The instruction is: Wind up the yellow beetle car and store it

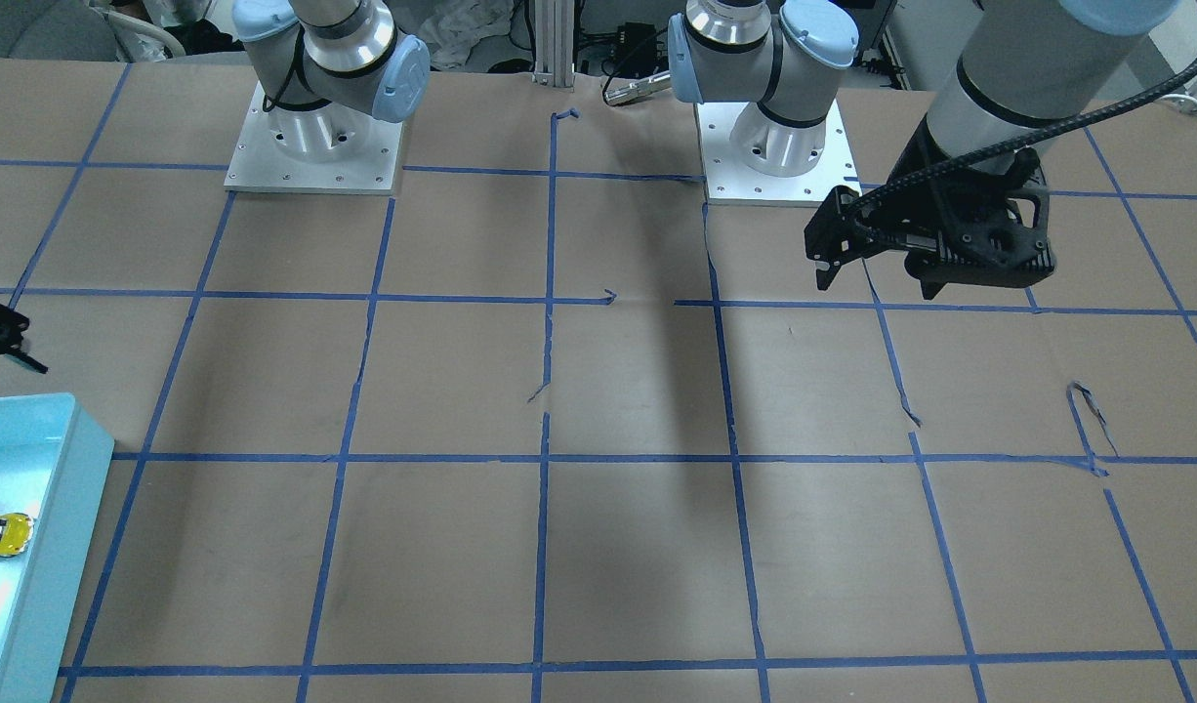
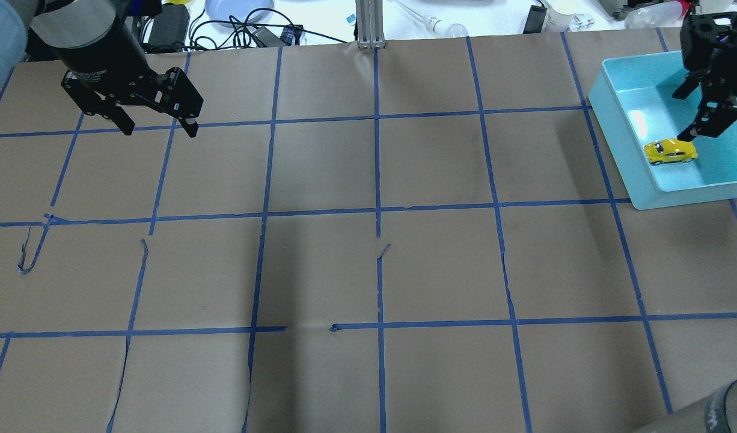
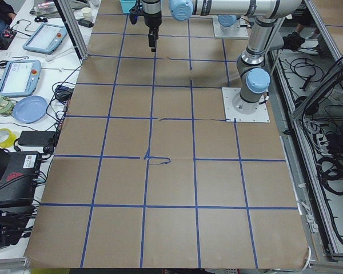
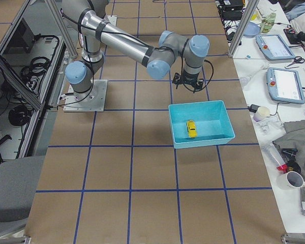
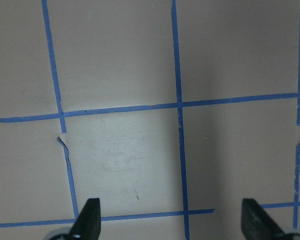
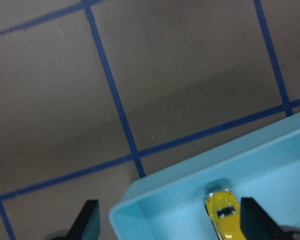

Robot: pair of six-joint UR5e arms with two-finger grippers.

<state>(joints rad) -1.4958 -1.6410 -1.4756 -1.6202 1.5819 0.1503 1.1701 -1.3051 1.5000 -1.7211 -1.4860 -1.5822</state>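
Sitting on the floor of the teal bin point(image 2: 621, 141), near one of its long walls, the yellow beetle car point(image 2: 670, 151) touches neither gripper, so it looks stored. The right gripper point(image 6: 171, 215) hangs over the bin with fingers spread wide and empty, a pose that fits letting go. The left gripper point(image 2: 160, 130), equally spread, hovers well apart from the bin, probably to stay clear.

You're looking at a bright yellow beetle car point(image 2: 670, 151) with dark windows, in a turquoise bin point(image 2: 693, 193). Your tabletop point(image 2: 320, 270) is plain brown, crossed by a blue tape grid point(image 2: 440, 210). The left pincer point(image 2: 160, 130) and right pincer point(image 2: 681, 117) are black.
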